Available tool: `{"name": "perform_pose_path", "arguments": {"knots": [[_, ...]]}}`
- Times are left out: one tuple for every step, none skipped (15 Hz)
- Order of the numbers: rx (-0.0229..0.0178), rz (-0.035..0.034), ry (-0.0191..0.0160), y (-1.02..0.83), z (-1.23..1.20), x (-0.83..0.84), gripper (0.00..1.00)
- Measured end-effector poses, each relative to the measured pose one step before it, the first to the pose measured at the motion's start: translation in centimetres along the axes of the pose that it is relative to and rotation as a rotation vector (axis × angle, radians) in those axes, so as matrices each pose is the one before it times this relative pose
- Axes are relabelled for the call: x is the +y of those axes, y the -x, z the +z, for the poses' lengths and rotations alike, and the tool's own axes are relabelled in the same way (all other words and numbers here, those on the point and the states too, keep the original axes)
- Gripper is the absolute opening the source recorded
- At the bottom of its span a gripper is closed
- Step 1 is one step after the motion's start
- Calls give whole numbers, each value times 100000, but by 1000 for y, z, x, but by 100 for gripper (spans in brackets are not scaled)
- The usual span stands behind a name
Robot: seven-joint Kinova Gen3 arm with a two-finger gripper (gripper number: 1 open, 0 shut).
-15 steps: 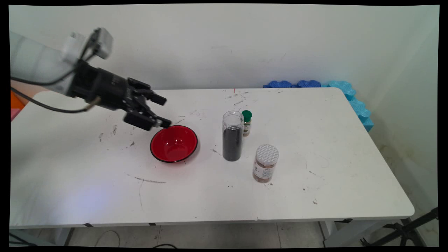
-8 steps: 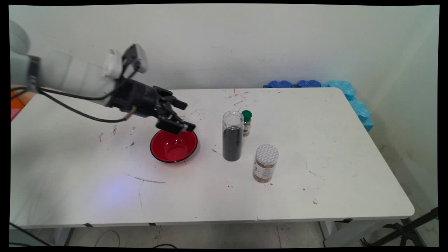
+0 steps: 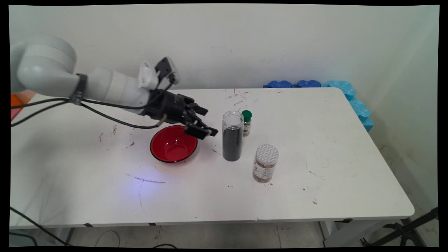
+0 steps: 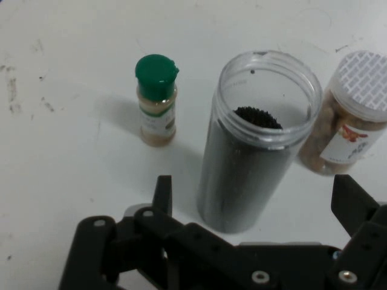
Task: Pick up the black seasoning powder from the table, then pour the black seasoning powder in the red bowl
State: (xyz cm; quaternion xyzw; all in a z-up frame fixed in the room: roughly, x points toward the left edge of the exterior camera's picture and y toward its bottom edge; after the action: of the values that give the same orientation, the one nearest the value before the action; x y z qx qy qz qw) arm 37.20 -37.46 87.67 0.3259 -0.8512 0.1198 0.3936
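Gripper point(image 3: 204, 122) is open and holds nothing, above the far right rim of the red bowl point(image 3: 173, 144). Directly ahead of it, near, the tall clear jar point(image 4: 257, 142) of dark grains stands upright on the bench point(image 3: 315, 147). Beyond stand a green-capped bottle point(image 4: 156, 99) and a patterned-lid jar point(image 4: 347, 115).

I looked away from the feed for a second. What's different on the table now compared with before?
The gripper, open and empty, moved right, from the red bowl's left rim across it, and now sits just short of the tall clear jar. Bowl, jar, green-capped bottle and white-lidded jar stayed put.
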Motion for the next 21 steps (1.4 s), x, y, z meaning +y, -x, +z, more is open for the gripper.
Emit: {"name": "perform_pose_path", "arguments": {"knots": [[159,-315,204,-114,764,93,100],[190,-224,212,-109,738,93,100],[229,-277,104,-94,685,83,100],[263,-373,1,-97,559,43,100],[192,-218,54,-70,357,30,100],[266,-273,93,-91,498,49,100],[275,-246,22,-80,514,38,100],[228,-149,57,-71,469,42,100],[152,-117,43,-39,354,31,100],[123,-49,130,-24,361,56,100],[102,56,143,-25,318,50,100],[50,182,122,-11,240,48,100],[51,336,-75,-8,236,18,100],[6,305,-93,-2,187,4,100],[-28,360,-106,1,192,-2,100],[11,205,2,-7,93,-1,100],[46,322,45,-9,119,3,0],[27,482,99,4,104,22,0],[-15,447,92,11,67,20,0],[-55,388,100,6,28,27,0],[-104,478,155,14,-38,52,0]]}}
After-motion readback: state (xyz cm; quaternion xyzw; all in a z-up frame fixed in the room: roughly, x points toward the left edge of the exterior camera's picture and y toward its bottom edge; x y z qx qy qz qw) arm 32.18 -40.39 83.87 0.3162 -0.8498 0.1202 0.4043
